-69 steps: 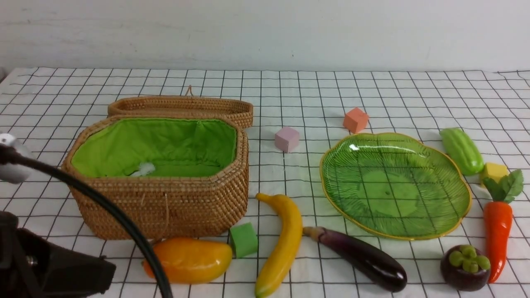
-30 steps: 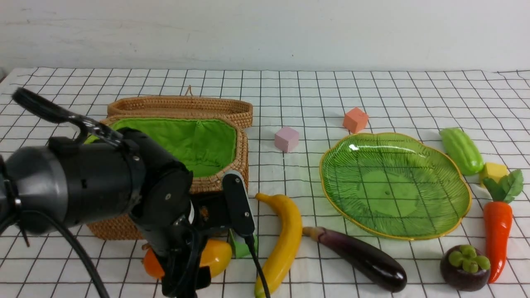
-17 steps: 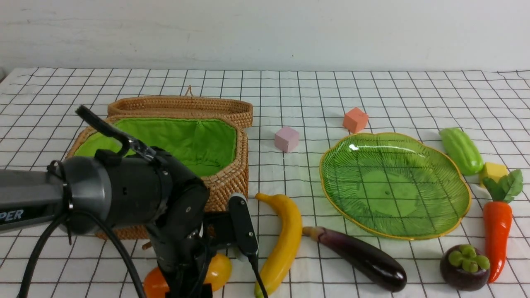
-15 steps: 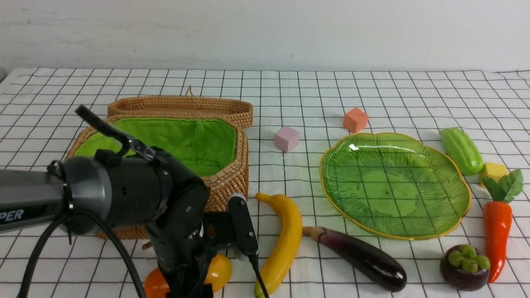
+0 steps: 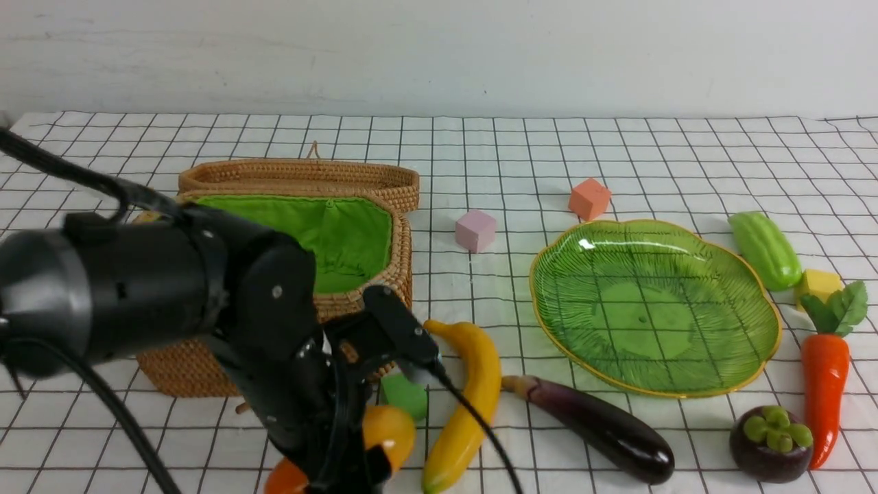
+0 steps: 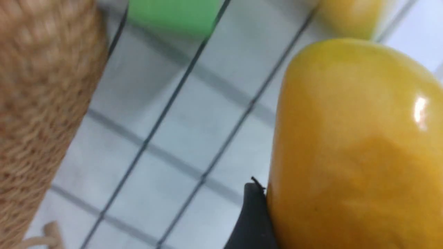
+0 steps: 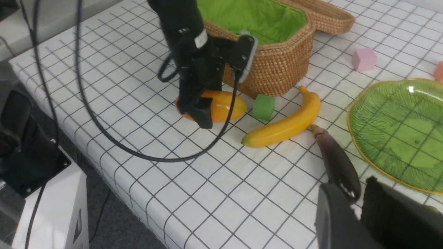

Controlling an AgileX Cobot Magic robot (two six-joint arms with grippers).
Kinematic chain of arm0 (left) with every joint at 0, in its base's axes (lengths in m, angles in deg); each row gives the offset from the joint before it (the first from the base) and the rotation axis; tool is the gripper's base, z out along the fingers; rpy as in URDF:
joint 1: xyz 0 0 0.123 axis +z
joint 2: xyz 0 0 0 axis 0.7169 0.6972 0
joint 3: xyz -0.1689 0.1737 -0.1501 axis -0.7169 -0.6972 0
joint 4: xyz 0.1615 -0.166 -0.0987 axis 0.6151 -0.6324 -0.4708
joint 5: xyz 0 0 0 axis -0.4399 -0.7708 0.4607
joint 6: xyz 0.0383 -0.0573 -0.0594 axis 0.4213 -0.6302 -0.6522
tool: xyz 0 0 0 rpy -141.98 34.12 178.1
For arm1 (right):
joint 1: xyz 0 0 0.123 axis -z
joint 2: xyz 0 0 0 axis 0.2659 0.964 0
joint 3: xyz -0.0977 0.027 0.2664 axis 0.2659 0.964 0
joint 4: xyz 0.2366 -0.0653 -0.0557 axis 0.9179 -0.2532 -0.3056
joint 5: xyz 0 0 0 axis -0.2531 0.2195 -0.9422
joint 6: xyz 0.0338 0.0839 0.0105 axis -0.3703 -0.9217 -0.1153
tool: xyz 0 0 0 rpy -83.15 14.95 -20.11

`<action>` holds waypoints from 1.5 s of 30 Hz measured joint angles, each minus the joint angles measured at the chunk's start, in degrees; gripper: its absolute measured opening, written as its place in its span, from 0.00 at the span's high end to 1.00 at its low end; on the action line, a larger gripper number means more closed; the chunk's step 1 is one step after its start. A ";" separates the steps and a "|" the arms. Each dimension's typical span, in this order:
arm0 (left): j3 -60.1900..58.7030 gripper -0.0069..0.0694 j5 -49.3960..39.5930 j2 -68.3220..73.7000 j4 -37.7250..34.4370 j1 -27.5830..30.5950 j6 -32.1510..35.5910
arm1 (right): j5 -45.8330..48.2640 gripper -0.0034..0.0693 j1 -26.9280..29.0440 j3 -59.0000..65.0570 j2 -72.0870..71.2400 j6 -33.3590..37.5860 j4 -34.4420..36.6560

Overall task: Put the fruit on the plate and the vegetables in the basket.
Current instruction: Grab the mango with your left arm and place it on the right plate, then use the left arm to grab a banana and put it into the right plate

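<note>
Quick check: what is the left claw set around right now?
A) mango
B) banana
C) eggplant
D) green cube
A: in the right wrist view the left claw straddles the mango in front of the basket, with one finger against its side.

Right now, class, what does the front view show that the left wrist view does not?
Front only: the plate, with the eggplant, carrot, mangosteen and gourd lying around it. Left wrist only: one of the black fingers touching the mango on its side. Both: the mango, the basket, the green cube and the checked cloth.
</note>
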 joint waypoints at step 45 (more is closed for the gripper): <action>75.12 0.24 -16.92 38.82 -6.24 -6.33 -16.52 | 0.07 0.70 0.00 0.00 0.00 -21.92 -19.89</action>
